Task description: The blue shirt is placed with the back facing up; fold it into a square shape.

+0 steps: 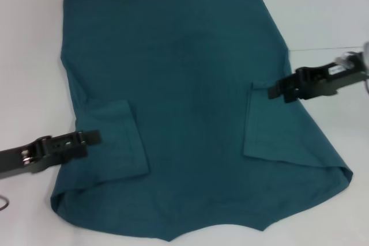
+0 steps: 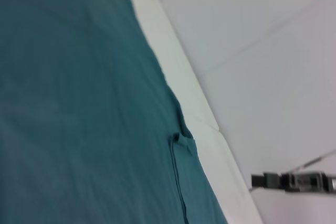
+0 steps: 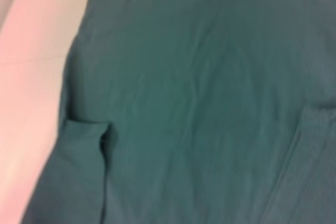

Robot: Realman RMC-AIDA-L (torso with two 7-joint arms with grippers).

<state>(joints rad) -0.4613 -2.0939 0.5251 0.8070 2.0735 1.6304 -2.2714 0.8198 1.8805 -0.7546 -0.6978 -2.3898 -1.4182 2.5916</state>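
The blue shirt (image 1: 184, 96) lies spread flat on the white table (image 1: 323, 10), its hem toward the far side. Both short sleeves are folded inward onto the body, the left sleeve (image 1: 112, 142) and the right sleeve (image 1: 271, 131). My left gripper (image 1: 97, 137) reaches in low from the left, its tip over the outer edge of the left sleeve. My right gripper (image 1: 272, 91) comes in from the right, its tip at the shirt's edge just above the right sleeve. The left wrist view shows the shirt (image 2: 79, 103) and, farther off, the right gripper (image 2: 283, 181). Teal cloth (image 3: 199, 87) fills the right wrist view.
Bare white tabletop borders the shirt on the left (image 1: 29, 56) and on the right. A thin seam line (image 1: 323, 48) crosses the table behind the right arm. A small dark loop of the left arm's cable shows at the near left edge.
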